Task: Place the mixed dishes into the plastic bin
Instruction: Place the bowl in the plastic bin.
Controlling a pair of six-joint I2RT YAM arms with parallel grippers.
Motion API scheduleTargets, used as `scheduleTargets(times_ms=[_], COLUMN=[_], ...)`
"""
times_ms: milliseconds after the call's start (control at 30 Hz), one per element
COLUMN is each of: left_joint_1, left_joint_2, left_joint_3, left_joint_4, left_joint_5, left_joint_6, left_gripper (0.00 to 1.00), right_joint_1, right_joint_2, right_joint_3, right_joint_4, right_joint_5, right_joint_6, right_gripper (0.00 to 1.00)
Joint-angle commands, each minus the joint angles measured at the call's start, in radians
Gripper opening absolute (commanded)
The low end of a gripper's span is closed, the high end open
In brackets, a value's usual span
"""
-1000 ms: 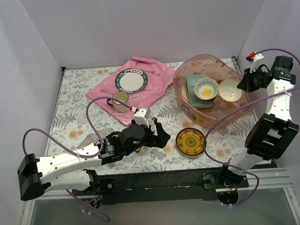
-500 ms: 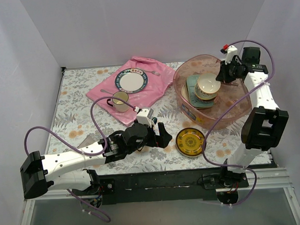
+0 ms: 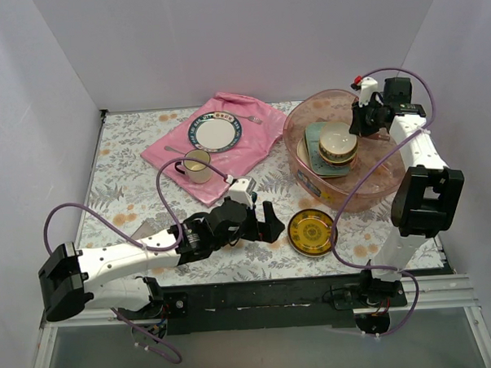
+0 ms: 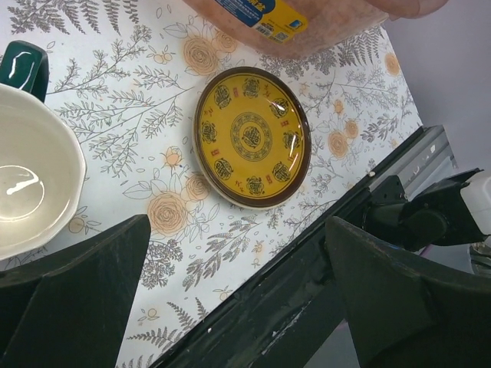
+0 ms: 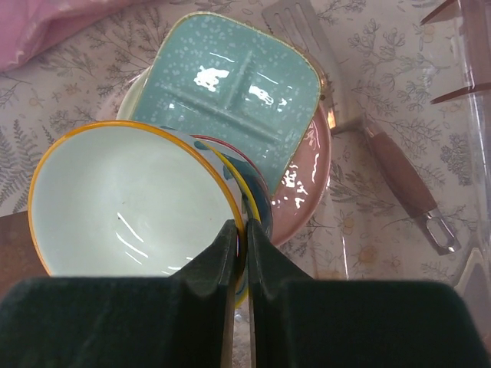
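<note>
Two plates lie outside the plastic bin (image 3: 376, 186). Nearest us, the yellow plate (image 4: 252, 136) sits on the counter (image 3: 132, 189) just beside the left fingers (image 3: 269, 224), which we see spread wide and holding nothing. Farther back, one mug (image 3: 197, 165) and the blue-rimmed plate (image 3: 214, 133) rest on the pink cloth (image 3: 256, 143). Farthest right, the bin holds one pink-and-cream plate (image 5: 303, 192), one green tray (image 5: 238, 92) on it, and two bowls, the cream bowl (image 5: 123, 199) nested in the patterned bowl (image 3: 339, 154). Our right fingers (image 5: 239, 230) pinch the cream bowl's rim, almost closed.
</note>
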Motion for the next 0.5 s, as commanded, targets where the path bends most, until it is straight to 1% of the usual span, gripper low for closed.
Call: scheduleTargets(times_ms=[0, 100, 367, 467], left_joint_1=[0.005, 0.005, 0.005, 0.005], left_joint_2=[0.018, 0.037, 0.086, 0.115], left_joint_3=[0.004, 0.010, 0.022, 0.031], left_joint_4=[0.025, 0.034, 0.059, 0.073], left_joint_5=[0.034, 0.049, 0.092, 0.123], left_joint_6=[0.002, 0.002, 0.000, 0.005], left_gripper=[0.98, 0.98, 0.98, 0.98], right_joint_1=[0.002, 0.002, 0.002, 0.002], right_joint_2=[-0.029, -0.037, -0.070, -0.103], right_joint_3=[0.034, 0.022, 0.007, -0.004], right_joint_4=[0.069, 0.071, 0.066, 0.066], right_joint_5=[0.005, 0.007, -0.010, -0.019], right_joint_6=[0.004, -0.002, -0.011, -0.019], right_gripper=[0.16, 0.21, 0.25, 0.32])
